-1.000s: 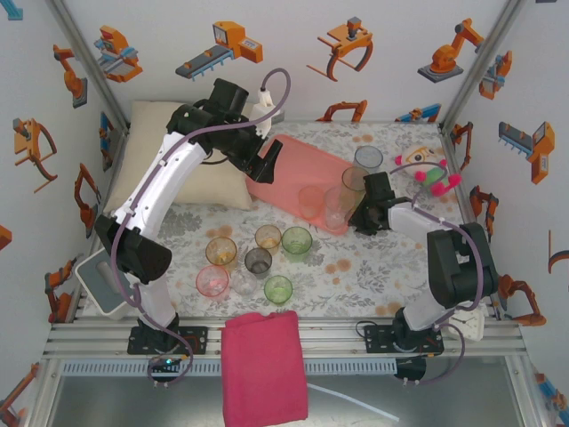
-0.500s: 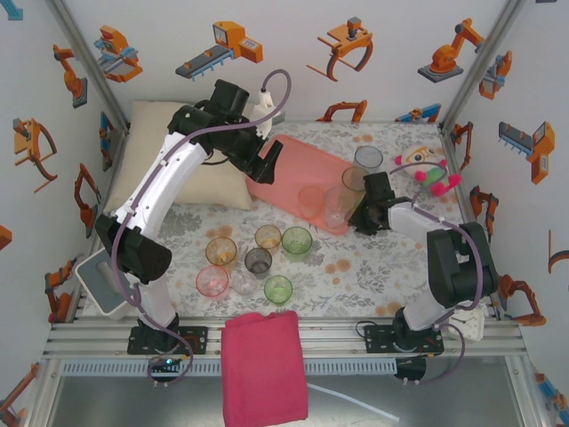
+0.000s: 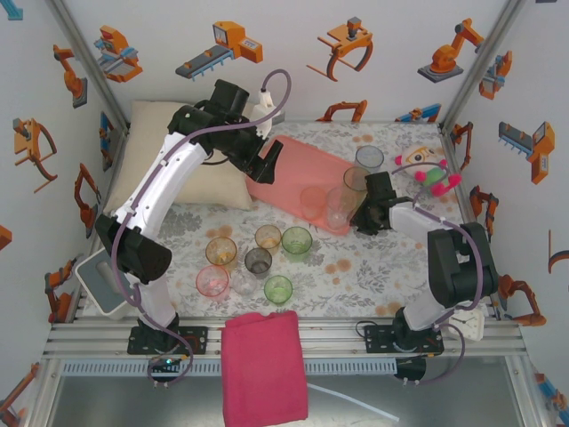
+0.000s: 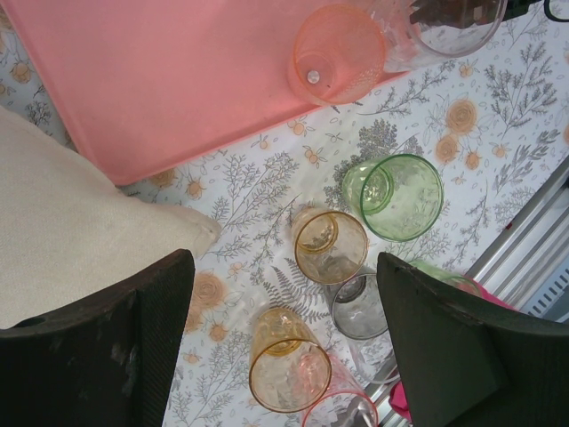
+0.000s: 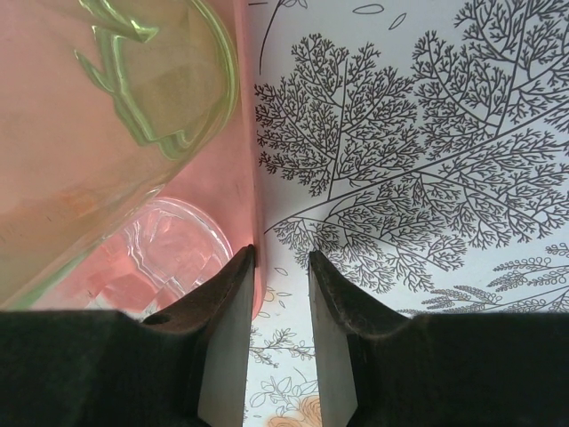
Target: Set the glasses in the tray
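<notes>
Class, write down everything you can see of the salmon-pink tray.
The tray is a flat, salmon-pink rectangle with rounded corners, seemingly matte plastic. It lies askew on the floral tablecloth, one end by the cream pillow. Most of it is bare; a pink glass and a clear glass stand at its other end. The right gripper sits at its edge; whether it touches is unclear.

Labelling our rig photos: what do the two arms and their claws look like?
The left arm and right arm have white shells, black joints and lilac cables. The left claw is matte black; the right claw has pale inner finger faces.
</notes>
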`<action>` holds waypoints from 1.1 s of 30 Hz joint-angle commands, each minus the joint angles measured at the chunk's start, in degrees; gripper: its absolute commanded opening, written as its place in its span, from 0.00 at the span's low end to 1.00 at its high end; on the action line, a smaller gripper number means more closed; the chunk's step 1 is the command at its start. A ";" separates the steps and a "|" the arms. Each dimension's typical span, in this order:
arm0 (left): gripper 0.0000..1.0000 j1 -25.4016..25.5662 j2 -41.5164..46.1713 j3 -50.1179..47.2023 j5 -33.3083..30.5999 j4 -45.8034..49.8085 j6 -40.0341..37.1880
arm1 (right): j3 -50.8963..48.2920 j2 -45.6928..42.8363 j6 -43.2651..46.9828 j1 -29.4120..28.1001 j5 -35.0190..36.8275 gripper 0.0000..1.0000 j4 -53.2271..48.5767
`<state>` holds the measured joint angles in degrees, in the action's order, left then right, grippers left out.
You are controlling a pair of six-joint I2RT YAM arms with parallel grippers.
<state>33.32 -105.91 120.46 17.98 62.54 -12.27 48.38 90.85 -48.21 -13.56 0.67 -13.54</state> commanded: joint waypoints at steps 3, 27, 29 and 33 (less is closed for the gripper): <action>0.77 -0.27 2.28 -0.46 0.53 -0.25 0.79 | -1.80 -1.14 1.14 1.08 4.65 0.31 -5.17; 0.77 -0.27 2.65 -0.58 1.01 -0.82 1.02 | -6.76 -8.02 0.55 1.62 6.18 0.30 -8.16; 0.77 -0.27 2.71 -0.55 1.02 -0.84 1.01 | -7.22 -8.79 0.48 1.61 6.43 0.30 -8.61; 0.77 -0.32 2.72 -0.57 1.29 -0.82 1.16 | -8.04 -10.11 0.40 1.69 6.67 0.30 -9.38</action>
<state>33.32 -105.10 120.36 18.02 62.11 -12.08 41.87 82.19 -48.21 -12.49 4.78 -18.20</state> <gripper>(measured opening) 0.768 0.307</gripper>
